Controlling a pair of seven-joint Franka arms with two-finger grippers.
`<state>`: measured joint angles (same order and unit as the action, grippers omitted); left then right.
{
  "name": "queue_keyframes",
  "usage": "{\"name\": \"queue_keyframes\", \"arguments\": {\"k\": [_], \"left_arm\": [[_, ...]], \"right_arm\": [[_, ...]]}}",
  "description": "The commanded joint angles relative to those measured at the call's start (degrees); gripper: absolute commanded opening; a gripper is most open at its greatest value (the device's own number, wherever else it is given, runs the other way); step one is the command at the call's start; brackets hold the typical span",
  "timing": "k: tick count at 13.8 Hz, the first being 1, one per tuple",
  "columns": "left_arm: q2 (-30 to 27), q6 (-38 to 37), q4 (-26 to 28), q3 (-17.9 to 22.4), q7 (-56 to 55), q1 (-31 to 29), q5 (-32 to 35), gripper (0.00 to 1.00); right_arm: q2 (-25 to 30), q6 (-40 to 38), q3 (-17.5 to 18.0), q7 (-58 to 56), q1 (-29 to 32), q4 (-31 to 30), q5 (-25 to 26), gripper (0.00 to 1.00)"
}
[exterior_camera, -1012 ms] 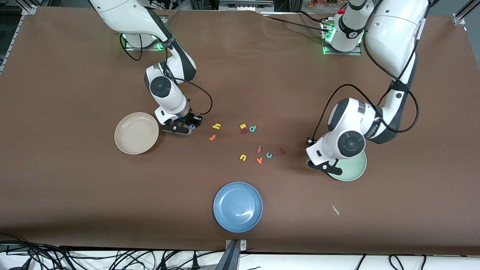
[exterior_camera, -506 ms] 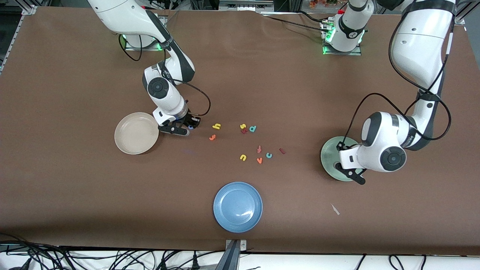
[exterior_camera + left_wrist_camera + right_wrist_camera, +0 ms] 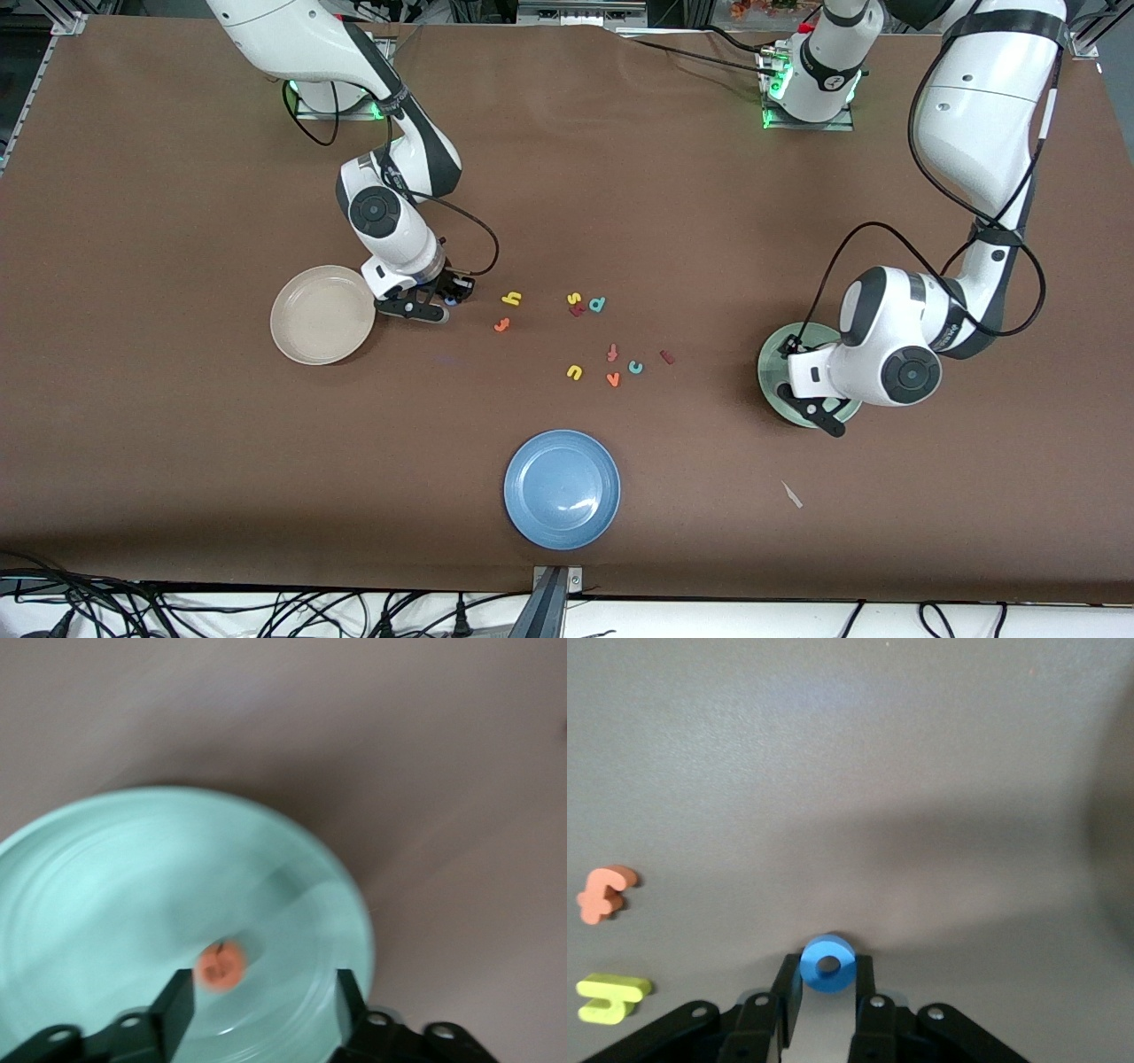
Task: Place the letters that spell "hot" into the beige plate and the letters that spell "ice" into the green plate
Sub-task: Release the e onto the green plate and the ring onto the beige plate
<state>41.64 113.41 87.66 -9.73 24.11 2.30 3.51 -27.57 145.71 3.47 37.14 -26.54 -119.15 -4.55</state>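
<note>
Front view: the left gripper point(image 3: 819, 409) hangs over the green plate point(image 3: 772, 365), having swung there from the plate's letter-side edge a second ago; the right gripper point(image 3: 436, 301) stays low on the worktop point(image 3: 177, 461) just beside the beige plate point(image 3: 321, 315), nearly unmoved.

Left wrist view: jaws now spread, the orange "e" point(image 3: 220, 966) freed between them over the plate, one "ice" letter apparently delivered.

Right wrist view: fingers pinch the blue "o" point(image 3: 827, 963); the orange "t" point(image 3: 601, 894) and yellow "h" point(image 3: 611, 997) wait nearby.

Blue plate point(image 3: 562, 488), spare foam letters point(image 3: 586, 304)
</note>
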Motion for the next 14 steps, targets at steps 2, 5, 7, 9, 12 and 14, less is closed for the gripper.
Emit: {"name": "queue_keyframes", "arguments": {"k": [2, 5, 7, 9, 12, 14], "left_arm": [[-1.47, -0.29, -0.04, -5.37, -13.50, 1.21, 0.36, 1.00], [-1.38, -0.21, -0.65, -7.59, -33.19, 5.41, 0.54, 1.00], [-0.94, 0.41, -0.74, -7.50, -43.92, 7.88, 0.62, 1.00], [-0.24, 0.58, -0.74, -7.50, -53.41, 10.17, 0.62, 1.00], [1.42, 6.10, -0.74, -7.41, -69.22, 11.85, 0.80, 1.00], [2.74, 9.27, -0.74, -7.24, -79.52, 13.16, 0.98, 1.00]], "right_arm": [[2.51, -11.75, -3.71, -6.17, 0.35, 5.60, 3.23, 0.17], [6.55, -15.72, -9.60, -16.64, 0.35, 3.50, 3.23, 0.17], [8.32, -15.46, -13.55, -23.65, 0.35, 0.78, 3.23, 0.17], [9.99, -12.92, -17.42, -31.21, 0.35, -2.99, 2.80, 0.17], [9.82, -5.99, -20.07, -35.54, 0.43, -6.96, 2.45, 0.24], [8.59, -6.14, -20.08, -35.21, 0.70, -5.31, 1.57, 0.99]]}}
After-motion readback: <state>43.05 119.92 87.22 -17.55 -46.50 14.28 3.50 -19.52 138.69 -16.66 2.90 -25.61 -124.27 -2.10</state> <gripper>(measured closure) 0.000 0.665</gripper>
